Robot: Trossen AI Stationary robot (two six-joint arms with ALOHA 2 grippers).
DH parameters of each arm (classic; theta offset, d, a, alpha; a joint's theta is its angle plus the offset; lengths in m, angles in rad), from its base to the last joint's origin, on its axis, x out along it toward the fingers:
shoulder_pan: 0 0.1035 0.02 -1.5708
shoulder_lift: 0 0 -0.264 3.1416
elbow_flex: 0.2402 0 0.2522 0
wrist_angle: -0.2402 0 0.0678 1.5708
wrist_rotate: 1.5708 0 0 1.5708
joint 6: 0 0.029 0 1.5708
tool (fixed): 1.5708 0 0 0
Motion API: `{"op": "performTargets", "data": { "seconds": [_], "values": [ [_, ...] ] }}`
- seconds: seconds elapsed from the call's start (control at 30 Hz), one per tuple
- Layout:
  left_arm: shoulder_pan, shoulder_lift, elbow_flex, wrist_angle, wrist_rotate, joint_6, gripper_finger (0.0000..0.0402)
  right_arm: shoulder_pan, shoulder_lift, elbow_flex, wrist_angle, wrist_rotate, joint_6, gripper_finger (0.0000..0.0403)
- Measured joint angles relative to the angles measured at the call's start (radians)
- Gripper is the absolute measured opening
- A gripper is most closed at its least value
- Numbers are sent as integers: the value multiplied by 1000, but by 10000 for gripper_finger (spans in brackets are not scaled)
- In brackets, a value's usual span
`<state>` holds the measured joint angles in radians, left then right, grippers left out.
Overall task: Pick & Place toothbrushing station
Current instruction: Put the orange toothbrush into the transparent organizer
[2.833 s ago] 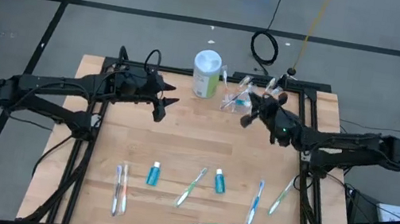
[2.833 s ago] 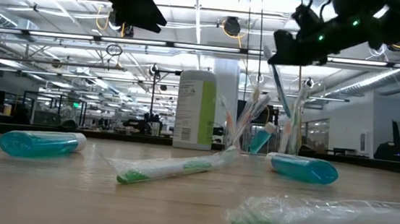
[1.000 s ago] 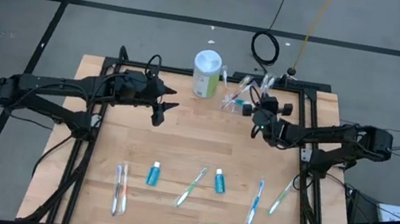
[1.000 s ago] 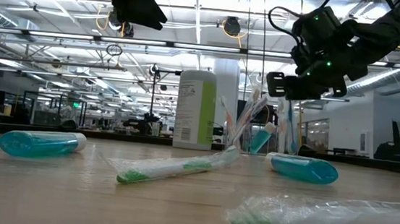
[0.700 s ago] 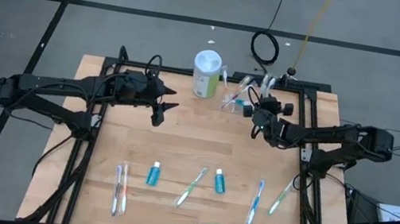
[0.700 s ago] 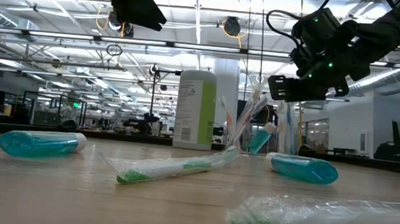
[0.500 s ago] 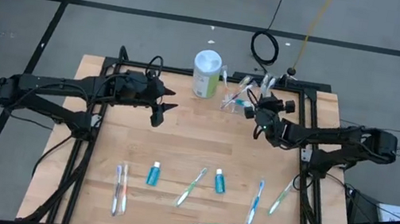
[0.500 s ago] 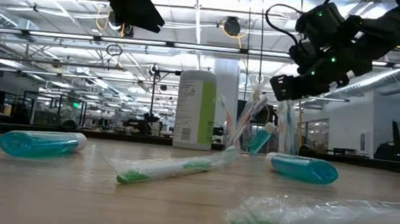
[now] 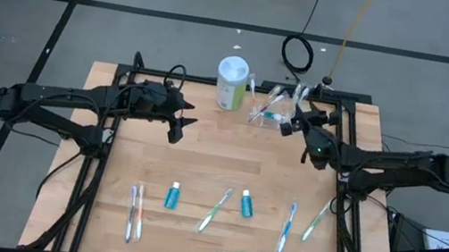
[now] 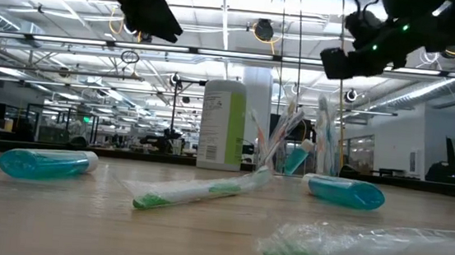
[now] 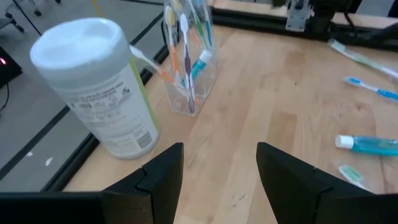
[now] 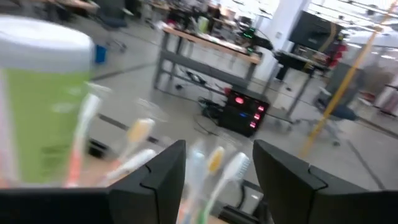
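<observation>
Open and empty, the right tool hovers beside the toothbrushing station, whose leaning brushes could snag and tip it; the left tool waits open.

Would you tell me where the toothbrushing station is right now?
In the high view, the toothbrushing station stands at the table's far edge, between the wipes canister and the right gripper.
</observation>
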<state>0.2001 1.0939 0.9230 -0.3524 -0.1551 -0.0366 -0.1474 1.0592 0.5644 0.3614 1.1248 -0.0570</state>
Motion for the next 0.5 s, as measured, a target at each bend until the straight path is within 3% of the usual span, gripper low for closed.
{"op": "performTargets", "data": {
  "seconds": [0.2, 0.4, 0.5],
  "values": [
    [0, 0, 0, -30, 3, -90, 209, 121, -31, 0, -6, -44, 18, 180],
    [0, 0, 0, -107, 79, -208, 209, 184, -31, 0, 10, -363, -139, 173],
    [0, 0, 0, -185, 106, -304, 209, 189, -31, 0, 22, -486, -142, 170]
  ]
}}
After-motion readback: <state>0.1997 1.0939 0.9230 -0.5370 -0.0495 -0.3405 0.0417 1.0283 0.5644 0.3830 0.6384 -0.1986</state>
